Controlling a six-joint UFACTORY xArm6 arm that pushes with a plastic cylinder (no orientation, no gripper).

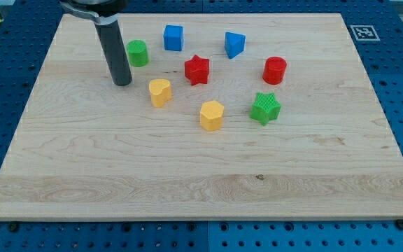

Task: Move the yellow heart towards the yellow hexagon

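Note:
The yellow heart (pixel 160 92) lies on the wooden board left of centre. The yellow hexagon (pixel 212 115) lies to its right and a little lower, a short gap apart. My tip (pixel 122 83) rests on the board just left of the yellow heart and slightly above it, not touching it. The dark rod rises from there to the view's top.
A green cylinder (pixel 138 53) stands right of the rod. A blue cube (pixel 173 37), a red star (pixel 196 69), a blue wedge-like block (pixel 234 44), a red cylinder (pixel 275 70) and a green star (pixel 265 108) lie around. The wooden board (pixel 187 182) has blue surround.

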